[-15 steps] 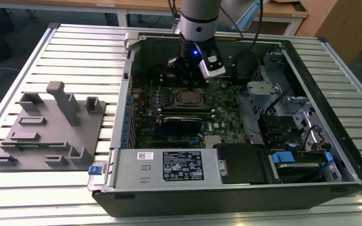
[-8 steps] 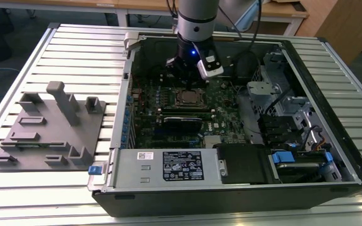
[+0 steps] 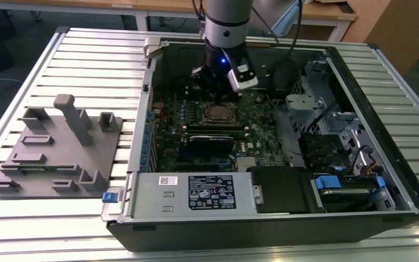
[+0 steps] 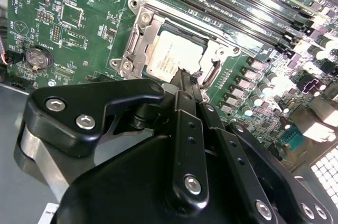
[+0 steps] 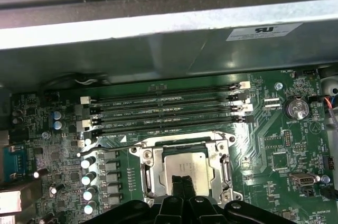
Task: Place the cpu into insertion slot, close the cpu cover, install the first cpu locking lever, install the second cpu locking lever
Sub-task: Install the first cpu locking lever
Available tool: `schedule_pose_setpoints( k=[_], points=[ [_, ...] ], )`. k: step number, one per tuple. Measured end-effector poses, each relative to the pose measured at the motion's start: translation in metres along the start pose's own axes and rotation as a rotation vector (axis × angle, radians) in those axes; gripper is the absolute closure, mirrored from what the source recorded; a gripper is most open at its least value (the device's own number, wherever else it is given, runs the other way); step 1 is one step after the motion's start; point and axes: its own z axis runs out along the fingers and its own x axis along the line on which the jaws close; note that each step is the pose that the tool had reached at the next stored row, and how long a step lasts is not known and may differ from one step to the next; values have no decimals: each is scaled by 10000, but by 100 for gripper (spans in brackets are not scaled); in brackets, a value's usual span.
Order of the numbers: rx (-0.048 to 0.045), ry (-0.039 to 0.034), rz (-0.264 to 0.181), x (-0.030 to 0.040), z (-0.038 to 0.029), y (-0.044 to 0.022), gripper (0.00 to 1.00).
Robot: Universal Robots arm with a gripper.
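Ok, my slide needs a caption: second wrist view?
Closed claw poised at the chip seated in its socket on the green board.

Exterior view shows gripper (image 3: 219, 101) at upper centre, pointing down directly over cpu (image 3: 217, 113) inside open computer case (image 3: 268, 236); grey fixture (image 3: 57, 158) at left on slatted table (image 3: 85, 60).

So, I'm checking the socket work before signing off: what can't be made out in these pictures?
Near edge of the cpu: hidden behind the gripper in both wrist views.
Whether the gripper touches the cpu: its own body covers the contact spot.
Whether the cpu cover lies flat: too small in the exterior view, near side behind the gripper elsewhere.
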Motion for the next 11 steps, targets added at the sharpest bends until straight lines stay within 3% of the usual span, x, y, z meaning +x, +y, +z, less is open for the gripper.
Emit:
schedule_pose_setpoints(
  k=[11],
  points=[
    [0, 0, 0, 68, -2, -8, 90]
  ],
)
